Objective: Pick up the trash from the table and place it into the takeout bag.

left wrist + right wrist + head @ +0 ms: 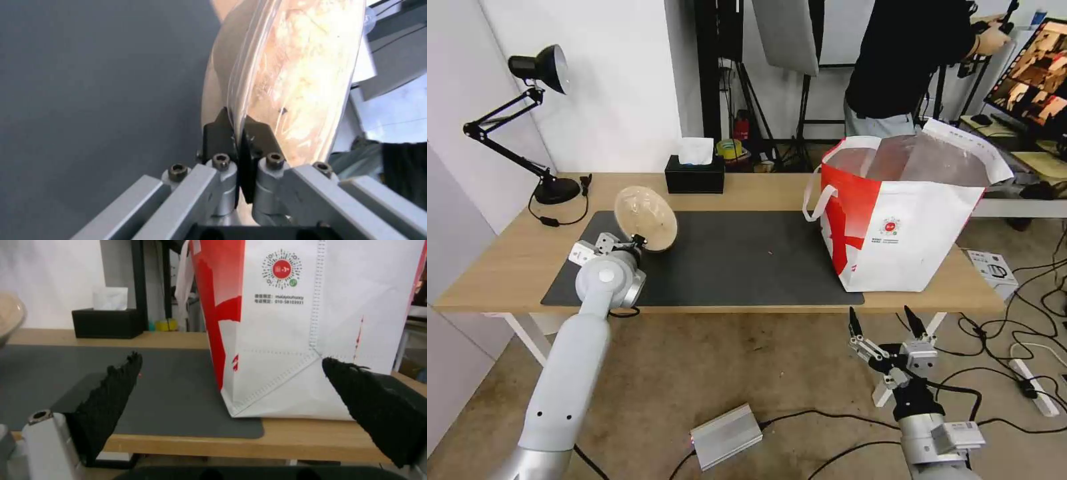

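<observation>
1. The beige pulp bowl (646, 218) is tilted on edge above the left part of the dark mat (727, 260).
2. The left gripper (238, 128) pinches its rim.
3. The takeout bag (894, 227) stands open at the table's (507, 260) right end.
4. The right gripper (887, 325) is held spread in front of the table edge.

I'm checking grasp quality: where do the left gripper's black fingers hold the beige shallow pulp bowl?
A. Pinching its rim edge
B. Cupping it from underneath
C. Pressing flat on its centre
A: in the left wrist view the left gripper pinches the beige shallow pulp bowl at its thin rim, holding it on edge.
</observation>
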{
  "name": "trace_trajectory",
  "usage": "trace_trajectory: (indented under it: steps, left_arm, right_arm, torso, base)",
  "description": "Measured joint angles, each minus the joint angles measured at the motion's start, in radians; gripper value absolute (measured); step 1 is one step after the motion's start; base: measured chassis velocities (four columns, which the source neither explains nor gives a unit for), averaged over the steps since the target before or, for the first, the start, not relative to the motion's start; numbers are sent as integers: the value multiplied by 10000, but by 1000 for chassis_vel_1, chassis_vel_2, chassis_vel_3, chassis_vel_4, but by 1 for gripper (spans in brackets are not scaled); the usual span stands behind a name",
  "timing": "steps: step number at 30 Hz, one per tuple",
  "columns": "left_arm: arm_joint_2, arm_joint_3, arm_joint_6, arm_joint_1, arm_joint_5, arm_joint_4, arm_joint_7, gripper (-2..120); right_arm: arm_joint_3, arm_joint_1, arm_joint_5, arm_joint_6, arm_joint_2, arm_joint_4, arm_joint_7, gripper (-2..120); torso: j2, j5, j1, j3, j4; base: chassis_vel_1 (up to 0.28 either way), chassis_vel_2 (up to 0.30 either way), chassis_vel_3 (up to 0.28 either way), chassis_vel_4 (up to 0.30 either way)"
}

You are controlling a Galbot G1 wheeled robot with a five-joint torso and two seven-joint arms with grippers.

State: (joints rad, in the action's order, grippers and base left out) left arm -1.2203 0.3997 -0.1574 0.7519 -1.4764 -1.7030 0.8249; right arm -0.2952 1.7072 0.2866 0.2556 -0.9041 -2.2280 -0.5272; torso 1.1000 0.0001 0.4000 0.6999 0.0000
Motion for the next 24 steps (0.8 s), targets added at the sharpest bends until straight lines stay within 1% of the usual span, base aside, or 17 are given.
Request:
trace_trajectory:
  steps: [2,5,6,10,11,14,20,24]
  left_arm:
    - [46,15,29,20,-44,-89,-64,0]
    - [363,53,151,197,-80,-583,-656,0]
    - [363,53,151,197,-80,-583,-656,0]
    - [706,67,300,377,-184,-1247,-1284,0]
    - [706,67,300,377,-184,-1247,-1284,0]
    - [915,33,385,450,-368,-1589,-1617,0]
    - [1140,-117,466,463,-530,-1952,-1965,0]
    - [1198,-155,525,453,-562,-2192,-2446,0]
  right_arm:
    - [0,-1,0,0,0,0,0,100]
    - [0,0,0,0,0,0,0,100]
    - [0,0,0,0,0,0,0,100]
    - [0,0,0,0,0,0,0,100]
    - [0,0,0,0,0,0,0,100]
    - [0,0,0,0,0,0,0,100]
    - [0,0,0,0,0,0,0,100]
    - [0,0,0,0,0,0,0,100]
  torso:
    - [0,0,0,0,0]
    - [0,0,0,0,1]
    - [0,0,0,0,1]
    - [0,-1,0,1,1]
    - [0,-1,0,1,1]
    - [0,-1,0,0,1]
    - [0,-1,0,0,1]
    - [0,-1,0,0,0]
  base:
    - [0,0,0,0]
    - [0,0,0,0]
    - [0,0,0,0]
    - [0,0,0,0]
    - [0,0,0,0]
    - [0,0,0,0]
    - [0,0,0,0]
    - [0,0,0,0]
